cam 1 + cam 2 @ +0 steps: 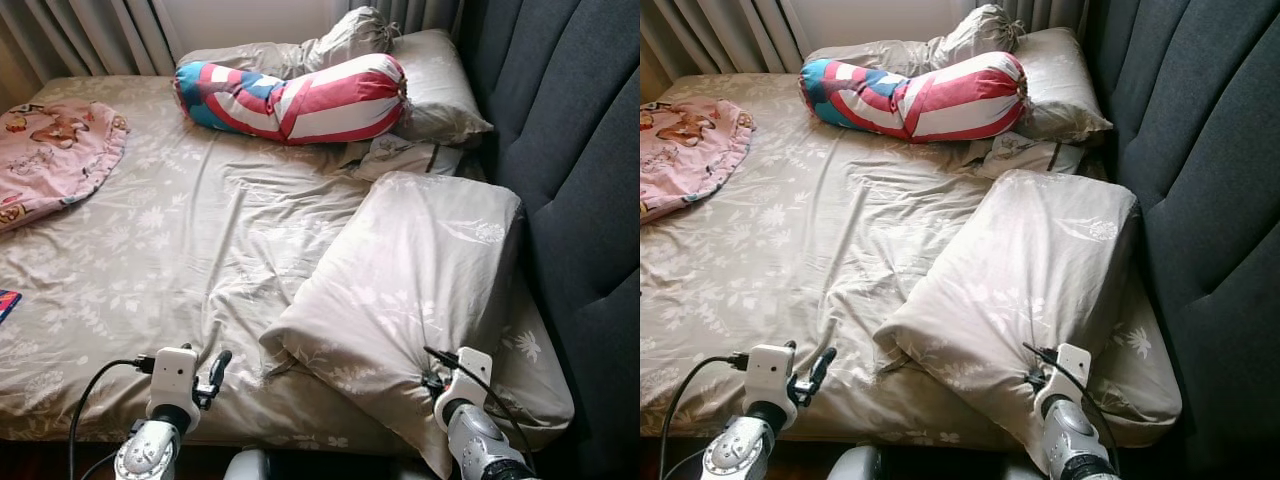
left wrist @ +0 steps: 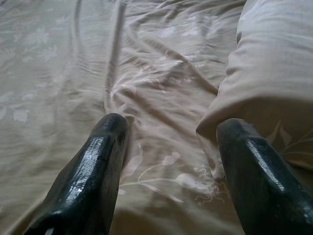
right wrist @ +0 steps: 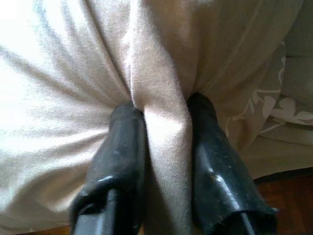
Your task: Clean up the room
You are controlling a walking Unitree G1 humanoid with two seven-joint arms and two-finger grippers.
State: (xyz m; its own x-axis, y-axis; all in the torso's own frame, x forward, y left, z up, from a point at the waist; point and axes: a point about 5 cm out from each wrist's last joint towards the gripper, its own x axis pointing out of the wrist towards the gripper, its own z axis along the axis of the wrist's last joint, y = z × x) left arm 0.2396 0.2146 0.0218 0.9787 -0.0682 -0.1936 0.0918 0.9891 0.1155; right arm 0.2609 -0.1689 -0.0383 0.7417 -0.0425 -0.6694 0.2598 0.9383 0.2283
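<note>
A large beige floral pillow [image 1: 410,280] lies at an angle on the right side of the bed, near the dark headboard. My right gripper [image 3: 164,147] is shut on a pinched fold of its cover at the near corner [image 1: 425,385]. My left gripper [image 2: 168,147] hovers open low over the rumpled sheet [image 1: 200,260] near the bed's front edge, just left of the pillow's near edge [image 2: 274,73]. A striped red, white and blue bolster [image 1: 295,100] lies across the far end of the bed.
A pink cartoon-print blanket [image 1: 50,155] lies bunched at the far left. Two more beige pillows [image 1: 430,85] sit by the headboard [image 1: 570,140]. Curtains [image 1: 90,35] hang behind the bed. A small colourful object [image 1: 6,303] shows at the left edge.
</note>
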